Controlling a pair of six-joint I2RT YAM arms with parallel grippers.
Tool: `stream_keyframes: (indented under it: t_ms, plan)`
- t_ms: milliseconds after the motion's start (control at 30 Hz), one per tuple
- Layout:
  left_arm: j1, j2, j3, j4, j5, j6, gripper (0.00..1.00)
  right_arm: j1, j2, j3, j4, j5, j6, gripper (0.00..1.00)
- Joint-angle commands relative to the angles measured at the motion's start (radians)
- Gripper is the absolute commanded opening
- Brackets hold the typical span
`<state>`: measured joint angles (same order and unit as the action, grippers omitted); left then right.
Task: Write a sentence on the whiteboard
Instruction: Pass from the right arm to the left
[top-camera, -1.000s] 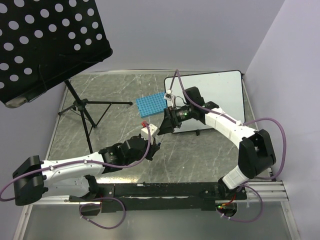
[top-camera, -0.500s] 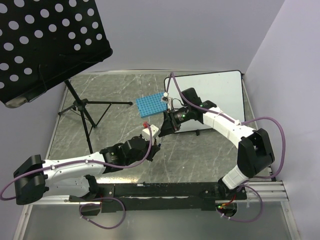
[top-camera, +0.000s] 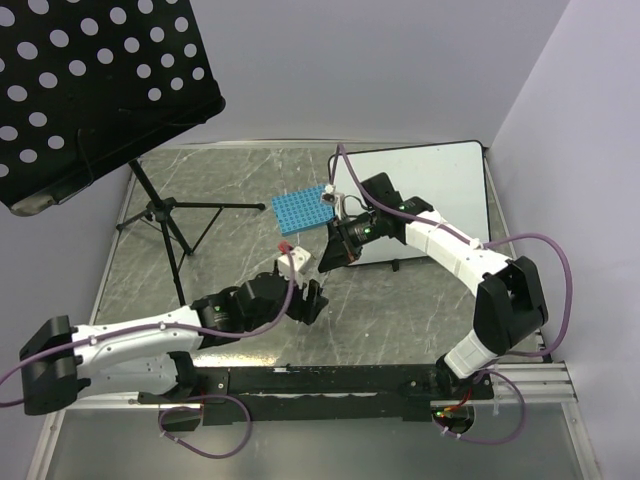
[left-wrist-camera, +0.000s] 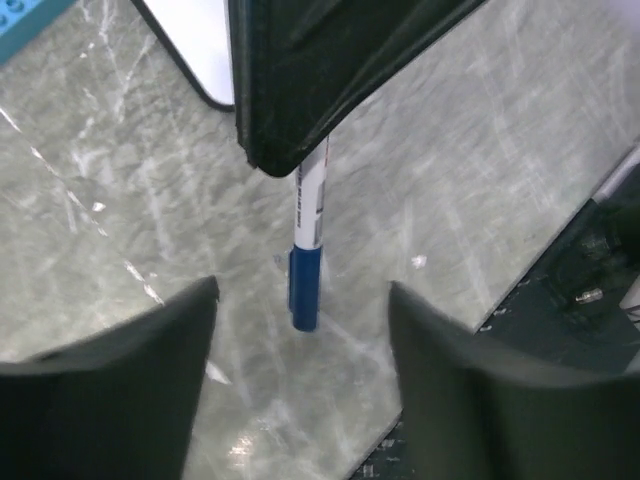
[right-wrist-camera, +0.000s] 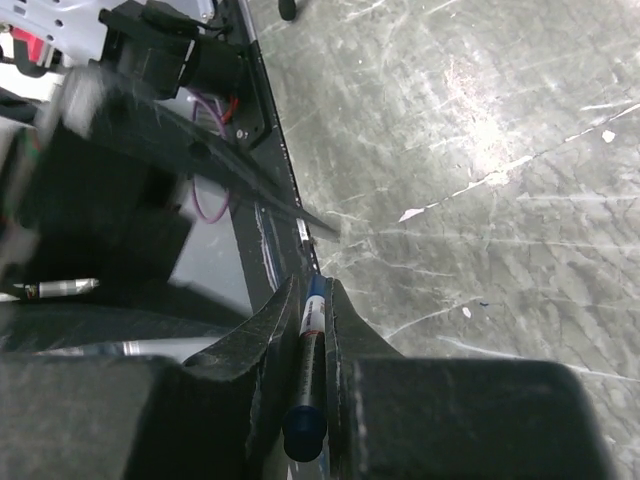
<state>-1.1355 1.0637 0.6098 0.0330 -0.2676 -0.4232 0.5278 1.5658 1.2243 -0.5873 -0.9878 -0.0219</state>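
Observation:
The whiteboard (top-camera: 440, 190) lies at the back right of the table, its visible surface blank white; the sentence is out of view. One rounded corner of the whiteboard (left-wrist-camera: 195, 40) shows in the left wrist view. My right gripper (top-camera: 325, 262) hangs over the table just left of the board, shut on a blue-capped marker (right-wrist-camera: 308, 370). Between its jaws (right-wrist-camera: 313, 290) the marker lies lengthwise. Just below it, my left gripper (top-camera: 312, 300) is open and holds nothing. In the left wrist view the marker (left-wrist-camera: 306, 250) hangs from the right gripper, above and apart from my left gripper (left-wrist-camera: 300, 300).
A blue gridded rack (top-camera: 302, 208) lies left of the board. A black perforated music stand (top-camera: 90, 90) on tripod legs (top-camera: 165, 220) fills the back left. The arms' mounting rail (top-camera: 330, 380) runs along the near edge.
The right gripper closed on the marker. The left gripper opened, let go of it and stayed where it was.

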Motion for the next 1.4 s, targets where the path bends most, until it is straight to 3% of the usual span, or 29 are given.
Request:
stream_keyframes:
  t_ms: [0,33,200,333,567,600,767,800,867,900,933,1033,1133,1167,1200,1267,1367]
  plan:
    - [0.003,-0.114,-0.016,0.077,-0.012,-0.038,0.86,-0.046,-0.065,0.055,-0.019,-0.057,-0.016,0.0]
    - [0.016,-0.158,-0.04,0.094,0.01,-0.046,0.99,-0.075,-0.078,0.057,-0.022,-0.067,-0.018,0.0]
    - [0.195,-0.206,-0.073,0.215,0.275,-0.06,0.97,-0.138,-0.136,-0.003,0.033,-0.141,0.011,0.0]
    - [0.215,-0.086,0.004,0.223,0.421,0.001,0.99,-0.158,-0.156,-0.02,0.052,-0.17,0.019,0.0]
    - [0.218,0.074,0.136,0.206,0.496,0.077,0.89,-0.19,-0.162,-0.032,0.075,-0.248,0.053,0.0]
    - [0.22,0.09,0.163,0.193,0.505,0.09,0.8,-0.199,-0.167,-0.037,0.081,-0.256,0.05,0.0]
    - [0.224,0.173,0.214,0.134,0.568,0.101,0.52,-0.209,-0.173,-0.052,0.104,-0.27,0.069,0.0]
    - [0.226,0.179,0.226,0.127,0.58,0.109,0.38,-0.21,-0.173,-0.052,0.109,-0.273,0.069,0.0]
    - [0.229,0.193,0.237,0.092,0.59,0.119,0.23,-0.212,-0.176,-0.055,0.115,-0.279,0.076,0.0]
    - [0.23,0.194,0.249,0.078,0.594,0.136,0.07,-0.213,-0.174,-0.058,0.119,-0.284,0.08,0.0]
    - [0.233,0.197,0.254,0.065,0.602,0.144,0.02,-0.213,-0.176,-0.059,0.119,-0.287,0.077,0.0]
    - [0.249,0.199,0.278,0.002,0.627,0.198,0.01,-0.215,-0.176,-0.062,0.106,-0.311,0.053,0.0]
    - [0.279,0.202,0.32,-0.096,0.668,0.26,0.01,-0.215,-0.176,-0.042,0.055,-0.363,-0.068,0.34]
    - [0.301,0.205,0.335,-0.123,0.683,0.279,0.01,-0.215,-0.168,-0.023,-0.054,-0.367,-0.132,0.59]
    - [0.31,0.215,0.367,-0.155,0.698,0.315,0.01,-0.215,-0.162,-0.003,-0.116,-0.364,-0.268,0.68]
    - [0.332,0.229,0.401,-0.246,0.74,0.351,0.01,-0.213,-0.136,0.064,-0.297,-0.361,-0.396,0.81]
    - [0.345,0.254,0.453,-0.324,0.794,0.399,0.01,-0.215,-0.084,0.147,-0.435,-0.354,-0.571,0.82]
